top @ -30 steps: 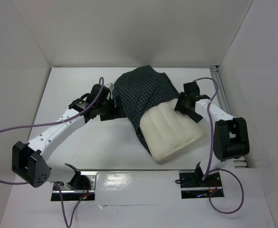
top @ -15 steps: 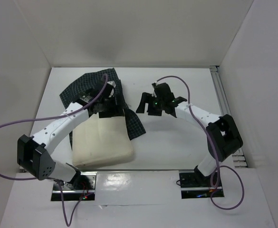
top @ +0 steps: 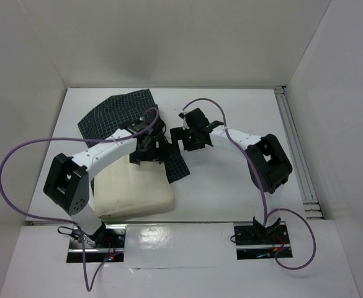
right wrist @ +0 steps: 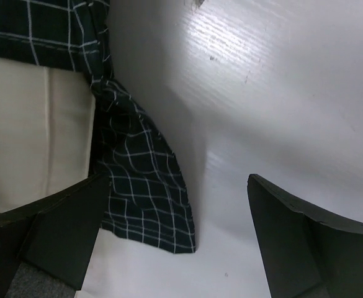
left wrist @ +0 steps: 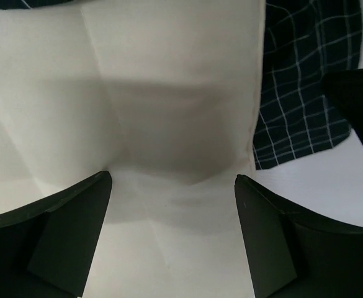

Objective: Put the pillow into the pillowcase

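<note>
Top external: the pillow (top: 131,189) lay near-left, mostly bare; the pillowcase (top: 116,112) was bunched behind it, one end trailing right.
Changed: a second ago the pillow sat half inside, over on the right; that ground looked lost.
Left gripper (left wrist: 172,180): jaws apart above the pillow, empty.
Right gripper (right wrist: 178,180): jaws apart beside the trailing end, perhaps just released.

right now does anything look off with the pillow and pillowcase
The pillowcase is bunched over the pillow's far end, with one flap trailing off its right side onto the table. Most of the pillow lies bare, so it's hardly inside.
</note>
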`<state>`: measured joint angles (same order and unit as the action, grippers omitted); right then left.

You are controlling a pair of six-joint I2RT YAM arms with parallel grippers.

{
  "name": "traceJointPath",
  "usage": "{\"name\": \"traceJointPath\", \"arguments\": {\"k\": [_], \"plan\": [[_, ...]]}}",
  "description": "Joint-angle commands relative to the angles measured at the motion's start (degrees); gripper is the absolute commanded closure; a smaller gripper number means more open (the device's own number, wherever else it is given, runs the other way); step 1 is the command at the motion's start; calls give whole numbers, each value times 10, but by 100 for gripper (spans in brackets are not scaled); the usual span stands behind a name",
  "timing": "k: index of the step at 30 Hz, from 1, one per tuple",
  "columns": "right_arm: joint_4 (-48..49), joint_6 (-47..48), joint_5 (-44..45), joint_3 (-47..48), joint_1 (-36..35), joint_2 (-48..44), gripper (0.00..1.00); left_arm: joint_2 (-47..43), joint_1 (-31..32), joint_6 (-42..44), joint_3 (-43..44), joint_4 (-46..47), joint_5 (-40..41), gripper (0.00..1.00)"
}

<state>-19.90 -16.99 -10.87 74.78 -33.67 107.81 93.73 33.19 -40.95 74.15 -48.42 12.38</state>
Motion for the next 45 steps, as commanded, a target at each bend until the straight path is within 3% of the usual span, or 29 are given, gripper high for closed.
{"name": "traceJointPath", "arguments": {"k": [1,4,8,9,10,11,13,14,17,24,31,36,45], "plan": [[2,42,-8,37,-4,21,1,33,9,-21,-1,-18,40,6],[38,42,-45,28,-10,35,1,49,9,-21,-16,-5,41,8],[58,42,-92,23,-10,63,8,71,4,-26,-22,24,35,30],[72,42,-93,16,-10,63,13,71,-5,-32,-22,30,18,60],[72,42,-99,16,-10,63,27,71,-10,-40,-22,30,12,82],[81,42,-109,11,-15,63,33,71,-15,-40,-15,30,6,100],[95,42,-115,3,-15,63,49,71,-21,-46,-7,35,-1,100],[95,42,-120,-4,-15,63,70,65,-26,-46,-1,35,-1,100],[101,32,-120,-10,-15,57,99,50,-32,-46,12,40,-7,100],[106,20,-105,-60,-32,-11,100,22,-78,-62,48,40,-12,100],[83,6,-105,-116,-93,-112,100,8,-102,-88,120,29,25,100],[61,-22,-128,-145,-133,-196,100,55,-108,-99,175,7,56,100],[-21,-23,-196,-173,-133,-298,100,159,-102,-126,214,12,92,100]]}}
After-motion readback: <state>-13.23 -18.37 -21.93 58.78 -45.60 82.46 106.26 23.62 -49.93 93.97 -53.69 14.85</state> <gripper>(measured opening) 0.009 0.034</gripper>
